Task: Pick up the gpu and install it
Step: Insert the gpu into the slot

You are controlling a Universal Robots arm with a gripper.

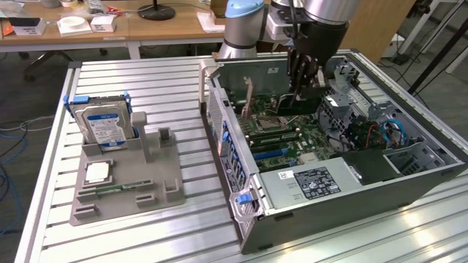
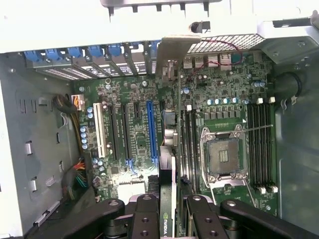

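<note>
Gripper: the gripper (image 1: 298, 94) is hanging inside the open computer case (image 1: 409, 186), its black fingers (image 2: 145, 219) closing narrowly on the gpu (image 2: 169, 164) and holding it edge-on.
Gpu: the thin card is standing upright over the motherboard (image 1: 289, 143); in the wrist view its edge is running between the two finger pairs toward the silver bracket (image 2: 172, 55) at the case's rear wall. Whether its lower edge is touching a slot, I cannot tell.
Gpu in the exterior view: it is showing as a dark card right under the gripper's fingers, with the processor socket (image 1: 266, 121) down and to the left of it.
Slots: the blue expansion slot (image 2: 152, 132) is lying just beside the card, the white slot (image 2: 100, 132) further off on the same side.
Socket: the empty processor socket (image 2: 223, 157) is sitting on the card's other side, with black memory slots (image 2: 261, 147) beyond it.
Arm: the robot arm (image 1: 321, 22) is reaching down into the case from twelve o'clock.
Case: the case is lying on its side on the slatted table (image 1: 146, 82), its power supply (image 1: 310, 183) at six o'clock of the gripper.
Holder: a grey holder (image 1: 128, 181) is standing at nine o'clock of the case, well apart.
Hard drive: the blue-labelled hard drive (image 1: 104, 125) is standing upright in the holder's far end.
Other parts: a square chip (image 1: 97, 172) and a narrow green memory stick (image 1: 117, 189) are lying in the holder's nearer recesses.
</note>
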